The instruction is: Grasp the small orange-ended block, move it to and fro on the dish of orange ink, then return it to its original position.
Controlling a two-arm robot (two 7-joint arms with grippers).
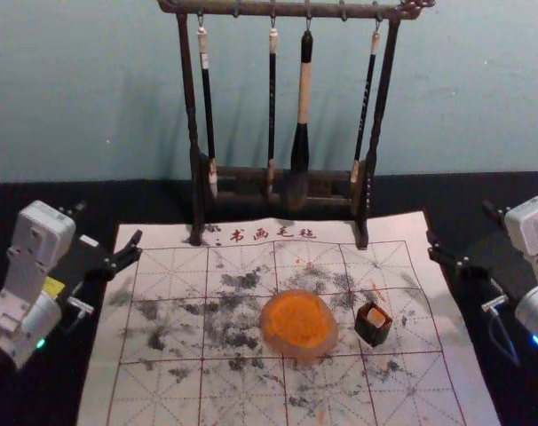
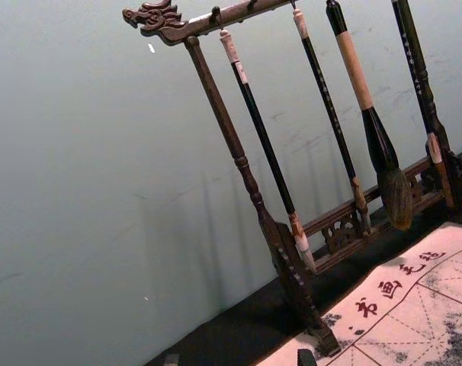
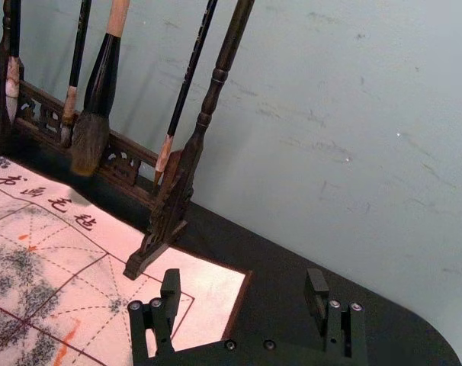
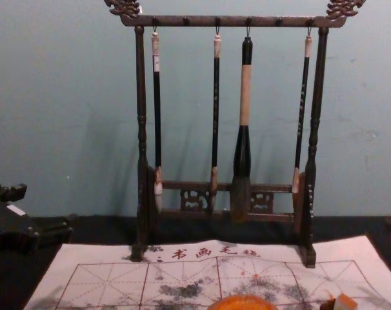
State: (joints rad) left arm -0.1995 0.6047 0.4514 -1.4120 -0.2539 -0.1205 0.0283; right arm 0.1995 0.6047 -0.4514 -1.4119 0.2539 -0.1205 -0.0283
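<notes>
Head view, block: small block (image 1: 375,317), orange-tinged top, sitting in dark box (image 1: 373,332) on mat (image 1: 100,390), between dish and mat's right edge
Head view, dish: orange ink dish (image 1: 299,321), round, on mat, just left of dark box, apart from it
Head view, left gripper: left gripper (image 1: 107,224), by mat's far left corner, jaws apart, nothing between
Head view, right gripper: right gripper (image 1: 461,224), by mat's far right corner, jaws apart, nothing between
Head view, rack: dark rack (image 1: 187,89) upright across mat's far edge; thick brush (image 1: 300,160) and three slimmer brushes (image 1: 272,106) hanging
Head view, mat: gridded, dark and orange smudges, characters along far edge; lies on black worktop (image 1: 29,390)
Left wrist view, jaws: left gripper (image 2: 239,358) tips well apart; rack and mat's far left part beyond
Right wrist view, jaws: right gripper (image 3: 243,281) wide apart, nothing held; mat's far right corner and worktop's rounded far right corner seen
Chest view, block: orange end up, tilted, near side of mat toward right edge; dish to its left, partly cut off
Chest view, left gripper: beyond mat's left edge, jaws apart
Chest view, right gripper: sliver past mat's right edge, jaws can't tell here
</notes>
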